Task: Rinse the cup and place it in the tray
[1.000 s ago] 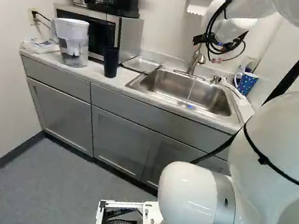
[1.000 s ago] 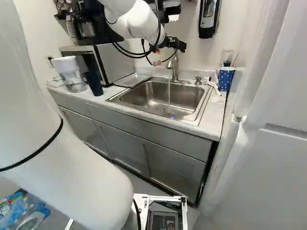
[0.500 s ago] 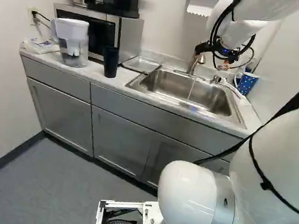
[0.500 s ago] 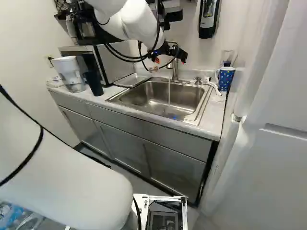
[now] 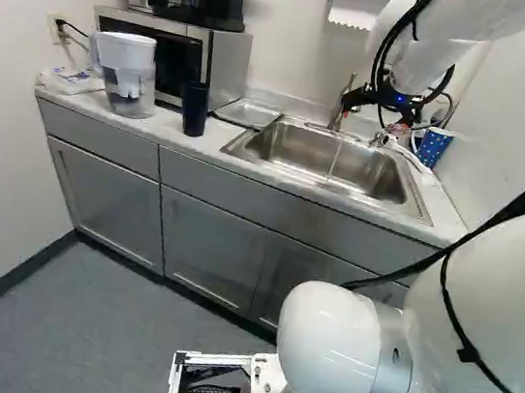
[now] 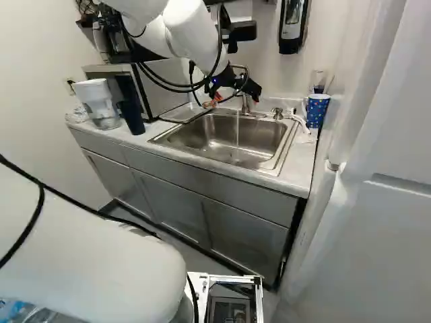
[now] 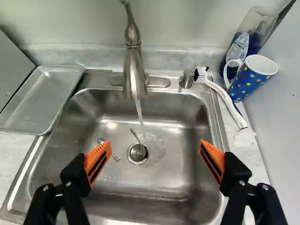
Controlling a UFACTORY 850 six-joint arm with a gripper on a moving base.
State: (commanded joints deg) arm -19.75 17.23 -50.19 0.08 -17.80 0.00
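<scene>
Right base view: the gripper (image 6: pixel 236 98) is positioned above the sink (image 6: pixel 286 142), at its faucet side. Wrist view: the orange-padded fingers are set wide apart, and nothing is held between them; the basin lies beneath. The blue dotted cup (image 7: pixel 252 77) is located on the counter just beside the sink's rear corner, on the side away from the microwave (image 5: pixel 225 66), with its handle turned towards the faucet (image 7: pixel 134 70). Water is being discharged into the sink. The metal tray (image 7: pixel 41 101) is placed along the sink's opposite side. A white-handled item (image 7: pixel 225 98) is laid between sink and cup. A dark tumbler (image 5: pixel 194 109) and a pitcher (image 5: pixel 127 80) are noted beyond the sink's tray side.
</scene>
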